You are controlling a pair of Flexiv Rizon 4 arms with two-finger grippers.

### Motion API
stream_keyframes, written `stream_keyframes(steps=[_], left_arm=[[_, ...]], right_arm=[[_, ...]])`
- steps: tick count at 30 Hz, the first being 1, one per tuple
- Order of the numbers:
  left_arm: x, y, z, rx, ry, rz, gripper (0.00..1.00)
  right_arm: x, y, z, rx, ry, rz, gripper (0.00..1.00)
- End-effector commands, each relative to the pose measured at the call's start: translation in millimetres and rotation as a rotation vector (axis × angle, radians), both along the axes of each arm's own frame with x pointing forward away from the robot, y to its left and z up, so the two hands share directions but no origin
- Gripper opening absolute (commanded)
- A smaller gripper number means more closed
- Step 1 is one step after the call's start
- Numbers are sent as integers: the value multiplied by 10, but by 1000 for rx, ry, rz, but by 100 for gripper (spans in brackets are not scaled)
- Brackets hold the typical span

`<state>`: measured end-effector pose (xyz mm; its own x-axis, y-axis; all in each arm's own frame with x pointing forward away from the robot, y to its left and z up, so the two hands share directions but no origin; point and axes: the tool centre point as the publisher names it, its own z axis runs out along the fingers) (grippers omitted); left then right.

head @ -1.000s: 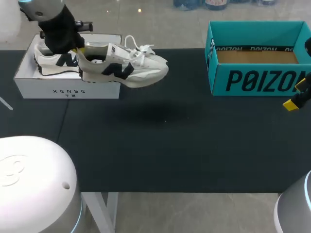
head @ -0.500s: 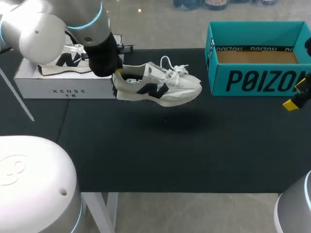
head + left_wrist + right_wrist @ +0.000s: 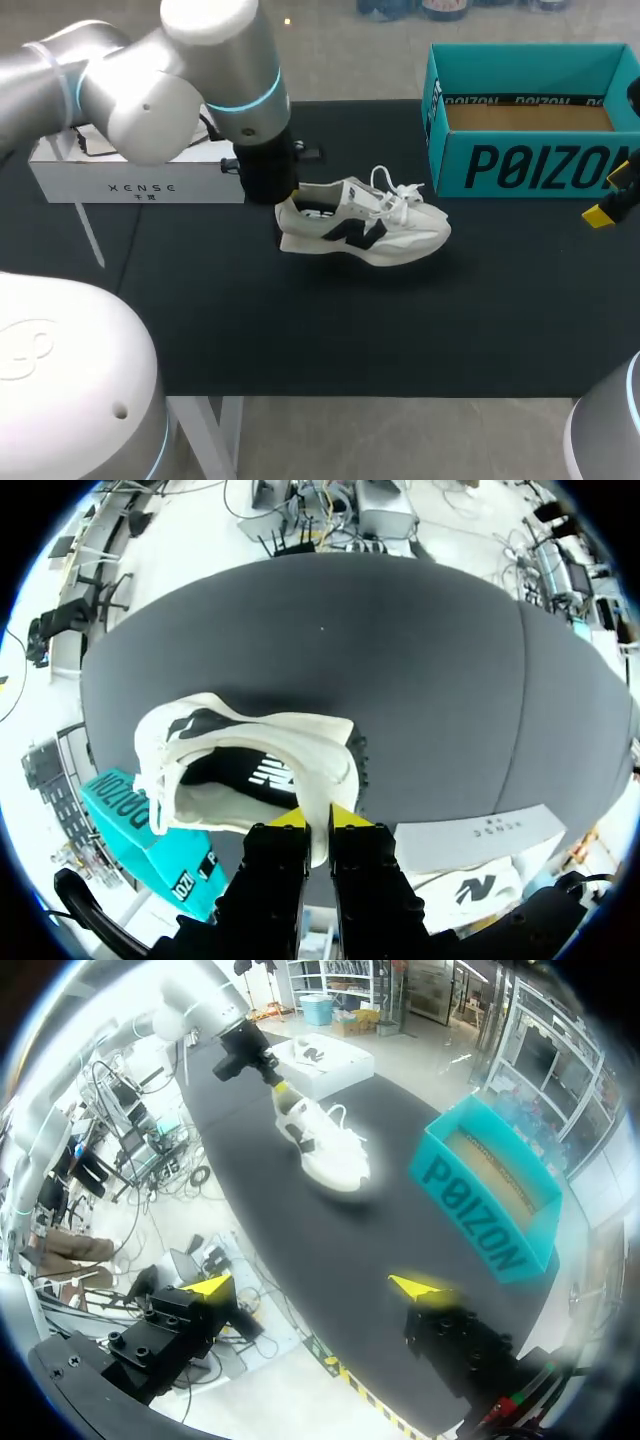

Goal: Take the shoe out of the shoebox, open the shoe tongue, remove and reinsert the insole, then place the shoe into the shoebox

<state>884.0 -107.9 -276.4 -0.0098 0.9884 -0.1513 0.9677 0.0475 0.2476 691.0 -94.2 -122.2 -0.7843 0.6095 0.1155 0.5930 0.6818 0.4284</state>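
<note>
The left gripper (image 3: 318,820), pinched on the heel collar of the shoe (image 3: 365,225), holds it low over the middle of the table (image 3: 400,320), and should lower it level until the sole sits flat, then release; the right gripper (image 3: 312,1286) hangs with fingers apart.

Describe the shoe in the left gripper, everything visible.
The shoe is a white sneaker with a dark side logo, white laces and a dark insole showing inside. It sits upright, toe toward the teal box, on or just above the black table; contact unclear. The left gripper pinches its heel collar.
</note>
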Motion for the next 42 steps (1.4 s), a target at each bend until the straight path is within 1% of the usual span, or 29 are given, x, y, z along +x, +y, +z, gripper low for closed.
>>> stream_keyframes(steps=[1,21,28,35,39,42], left_arm=[[-1,-94,-151,9,3,-1,0],[-130,-76,-550,22,29,-20,0],[-157,-91,-579,30,36,-24,0],[-166,-109,-544,26,32,-28,0],[-185,-145,-525,22,28,-34,0],[-233,-188,-543,19,31,-42,0]], right_arm=[[28,8,-2,-2,5,1,100],[28,8,-2,-2,5,1,100],[28,8,-2,-2,5,1,100],[28,8,-2,-2,5,1,100],[28,8,-2,-2,5,1,100],[28,8,-2,-2,5,1,100]])
